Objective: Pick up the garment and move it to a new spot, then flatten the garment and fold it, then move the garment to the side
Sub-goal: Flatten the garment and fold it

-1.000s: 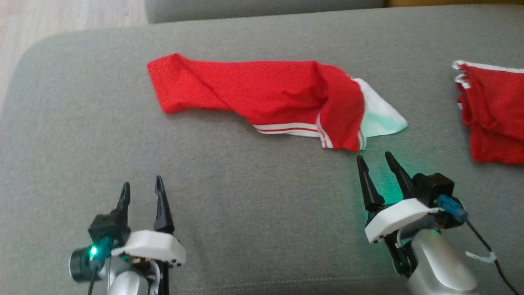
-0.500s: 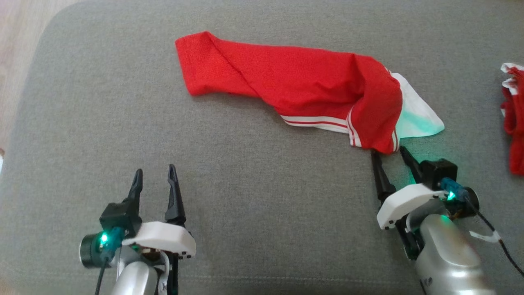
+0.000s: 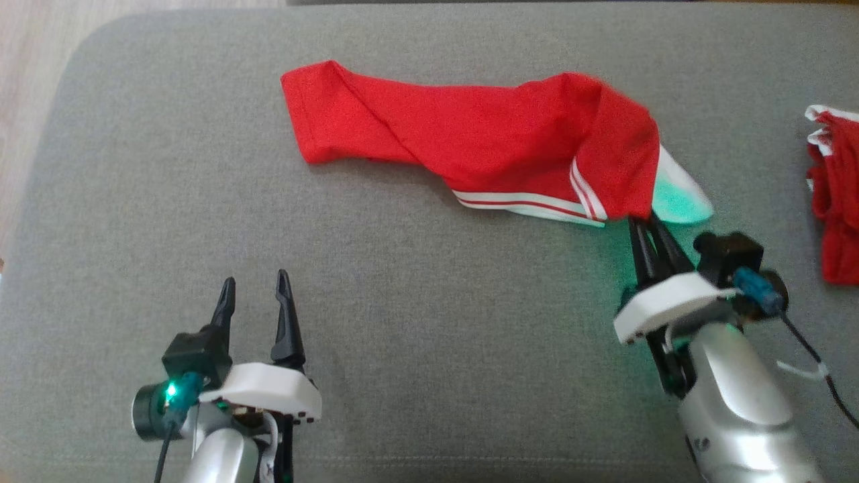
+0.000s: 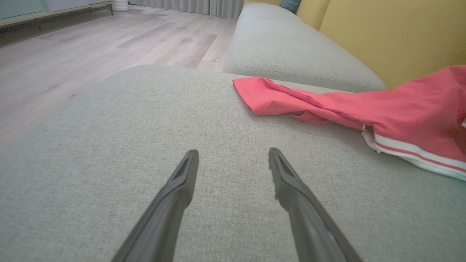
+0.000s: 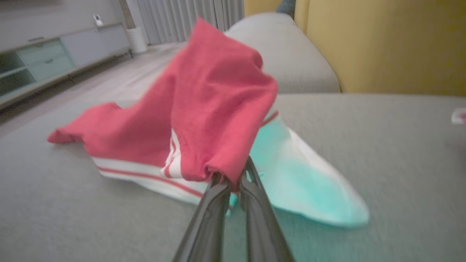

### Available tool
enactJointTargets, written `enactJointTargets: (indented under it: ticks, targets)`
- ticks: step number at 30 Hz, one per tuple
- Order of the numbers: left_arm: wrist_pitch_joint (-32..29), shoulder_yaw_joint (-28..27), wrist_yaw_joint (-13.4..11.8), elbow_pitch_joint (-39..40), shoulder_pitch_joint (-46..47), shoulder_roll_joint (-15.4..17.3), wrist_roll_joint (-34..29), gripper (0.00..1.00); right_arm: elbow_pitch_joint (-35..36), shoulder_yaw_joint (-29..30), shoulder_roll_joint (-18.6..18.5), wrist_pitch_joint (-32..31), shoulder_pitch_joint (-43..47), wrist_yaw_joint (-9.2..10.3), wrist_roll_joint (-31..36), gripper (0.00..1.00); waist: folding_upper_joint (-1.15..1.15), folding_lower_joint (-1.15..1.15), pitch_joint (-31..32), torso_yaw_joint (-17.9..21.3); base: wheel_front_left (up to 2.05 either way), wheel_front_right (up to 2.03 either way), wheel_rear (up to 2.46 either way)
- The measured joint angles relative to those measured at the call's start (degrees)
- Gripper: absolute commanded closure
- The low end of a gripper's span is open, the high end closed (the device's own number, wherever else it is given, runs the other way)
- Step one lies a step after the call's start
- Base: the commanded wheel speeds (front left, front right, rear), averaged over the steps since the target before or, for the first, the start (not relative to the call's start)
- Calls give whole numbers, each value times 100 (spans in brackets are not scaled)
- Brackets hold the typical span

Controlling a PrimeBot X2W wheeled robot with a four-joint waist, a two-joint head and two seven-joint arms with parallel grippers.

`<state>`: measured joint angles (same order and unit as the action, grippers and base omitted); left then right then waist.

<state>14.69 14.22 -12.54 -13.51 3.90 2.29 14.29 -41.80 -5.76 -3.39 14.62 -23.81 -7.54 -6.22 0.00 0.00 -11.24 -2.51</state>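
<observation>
A red garment (image 3: 470,141) with white stripes and a white lining lies stretched across the grey cushion (image 3: 402,322). My right gripper (image 3: 645,223) is shut on its lower right corner, and that end is bunched up. In the right wrist view the fingers pinch a fold of the red garment (image 5: 214,109) at the right gripper (image 5: 233,178). My left gripper (image 3: 256,287) stands open over bare cushion, well short of the cloth. The left wrist view has the left gripper (image 4: 233,156) with the red garment (image 4: 364,109) ahead to the right.
A second red cloth (image 3: 832,194) with white trim lies at the cushion's right edge. Wooden floor (image 3: 33,54) shows beyond the rounded left corner. A further grey cushion (image 4: 291,47) and a yellow backrest (image 4: 393,32) stand behind.
My right gripper closed on the garment's lower right corner; that end is now bunched up. The head camera shifted. The left gripper stayed open and still.
</observation>
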Motion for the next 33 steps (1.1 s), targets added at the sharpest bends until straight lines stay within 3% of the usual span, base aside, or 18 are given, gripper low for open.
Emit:
enactJointTargets:
  ticks: [8, 15, 20, 24, 25, 26, 30, 33]
  targets:
    - [1, -62, 79, -52, -86, 1, 1, 0, 1669, -928, -87, 0, -181, 0, -256, 100, 0, 0, 389, 12, 0, 0, 0]
    - [0, -126, 130, -94, -423, 4, 101, 0, 2385, -1758, -91, 2, -1456, 0, -1037, 100, 0, 0, 738, -108, 0, 0, 0]
    - [0, -135, 145, -107, -505, 10, 101, 0, 2123, -1345, -164, 4, -1823, 0, -1103, 100, 0, 0, 743, -282, 0, 0, 0]
    - [0, -108, 144, -98, -492, 13, 146, 0, 1100, -751, -771, 5, -1811, 0, -438, 100, 0, 0, 582, -362, 0, 0, 0]
    - [0, -71, 143, -92, -474, 14, 159, 0, 742, -446, -886, 3, -1794, 0, -357, 55, 0, 0, 528, -380, 0, 0, 0]
    - [0, -22, 138, -89, -456, 14, 159, 0, 425, -192, -1018, 1, -1751, 0, -223, 0, 0, 0, 474, -403, 0, 0, 0]
    - [0, 71, 110, -75, -338, 14, 159, 0, -200, 895, -1241, 1, -1499, 0, 346, 0, 0, 0, 284, -469, 0, 0, 0]
    - [0, 93, 93, -69, -286, 14, 159, 0, -210, 1033, -1166, 1, -1421, 0, 505, 0, 0, 0, 207, -442, 0, 0, 0]
